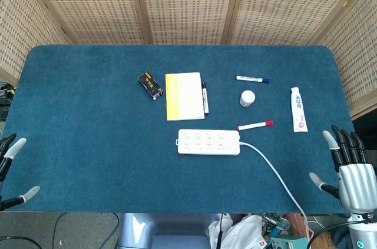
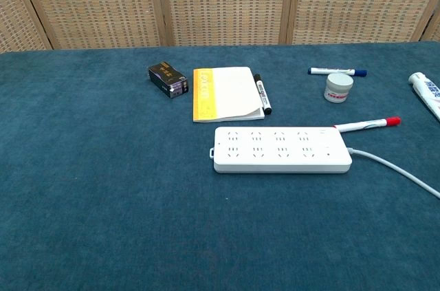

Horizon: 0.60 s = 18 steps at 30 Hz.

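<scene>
My right hand (image 1: 350, 166) hovers at the table's front right corner, fingers spread and holding nothing; the toothpaste tube (image 1: 299, 109) is the nearest thing to it. Only the fingertips of my left hand (image 1: 12, 166) show at the front left edge, apart and empty. Neither hand appears in the chest view. A white power strip (image 1: 209, 142) (image 2: 280, 148) lies in the middle, its cable (image 1: 277, 175) running toward the front right. A red-capped marker (image 1: 255, 125) (image 2: 364, 124) lies just behind the strip.
On the blue table (image 1: 88, 143) behind the strip lie a yellow-edged notepad (image 1: 184, 95) (image 2: 225, 93), a black marker (image 1: 205, 98) (image 2: 262, 93), a small dark box (image 1: 149, 85) (image 2: 168, 79), a blue-capped marker (image 1: 252, 79) (image 2: 337, 71) and a small white jar (image 1: 247, 98) (image 2: 339, 87). Wicker screens stand behind.
</scene>
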### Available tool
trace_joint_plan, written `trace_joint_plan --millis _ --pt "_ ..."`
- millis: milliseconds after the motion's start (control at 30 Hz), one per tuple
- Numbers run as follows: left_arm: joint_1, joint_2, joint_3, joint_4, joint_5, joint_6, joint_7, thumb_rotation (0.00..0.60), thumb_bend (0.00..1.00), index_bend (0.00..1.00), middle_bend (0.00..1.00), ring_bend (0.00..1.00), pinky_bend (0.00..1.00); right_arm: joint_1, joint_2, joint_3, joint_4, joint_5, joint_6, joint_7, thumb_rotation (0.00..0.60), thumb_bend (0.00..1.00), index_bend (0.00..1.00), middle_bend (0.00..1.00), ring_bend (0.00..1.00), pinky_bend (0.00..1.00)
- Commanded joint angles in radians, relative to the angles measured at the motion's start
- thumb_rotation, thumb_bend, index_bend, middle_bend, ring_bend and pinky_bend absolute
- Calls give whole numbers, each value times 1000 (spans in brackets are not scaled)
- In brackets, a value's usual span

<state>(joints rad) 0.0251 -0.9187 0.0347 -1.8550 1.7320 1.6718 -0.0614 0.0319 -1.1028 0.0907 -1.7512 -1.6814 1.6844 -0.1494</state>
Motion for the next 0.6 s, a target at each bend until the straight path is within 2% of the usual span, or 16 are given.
trace_joint_plan --millis 33,300,333,367,400,433,467,500,533,567,600 --pt "1 0 0 -1 0 2 0 600 0 0 0 0 0 0 0 -1 -1 -2 -2 -2 600 0 14 0 0 0" --pt "-4 -4 -4 -2 -8 -10 12 600 0 0 0 0 0 17 5 -1 -11 15 -45 -4 600 0 14 4 0 0" --pt "-7 -5 -6 -4 -13 -17 17 600 0 0 0 0 0 25 -2 11 -6 25 -50 -9 600 0 14 37 20 2" --pt "-11 -6 -8 -7 -19 -25 22 600 0 0 0 0 0 37 -15 26 6 33 -53 -17 600 0 14 108 80 44" --pt "-14 -6 -9 -9 -22 -31 25 600 0 0 0 0 0 46 -24 36 16 37 -58 -23 600 0 14 174 142 102" --pt "-18 -6 -10 -12 -26 -39 31 600 0 0 0 0 0 62 -36 50 28 45 -69 -30 600 0 14 285 267 248" --pt "-21 -7 -12 -16 -29 -45 38 600 0 0 0 0 0 79 -45 61 34 53 -87 -39 600 25 14 396 394 446" --pt "-25 -9 -15 -19 -32 -50 46 600 0 0 0 0 0 98 -51 70 37 58 -110 -43 600 66 14 468 476 579" --pt "-27 -11 -18 -21 -35 -53 52 600 0 0 0 0 0 112 -53 74 35 61 -128 -42 600 161 16 568 583 750" --pt "-30 -14 -20 -23 -40 -58 61 600 0 0 0 0 0 134 -56 82 33 64 -156 -35 600 287 26 652 667 876" --pt "-33 -17 -23 -26 -46 -63 68 600 0 0 0 0 0 160 -60 87 28 69 -193 -20 600 370 36 691 710 930"
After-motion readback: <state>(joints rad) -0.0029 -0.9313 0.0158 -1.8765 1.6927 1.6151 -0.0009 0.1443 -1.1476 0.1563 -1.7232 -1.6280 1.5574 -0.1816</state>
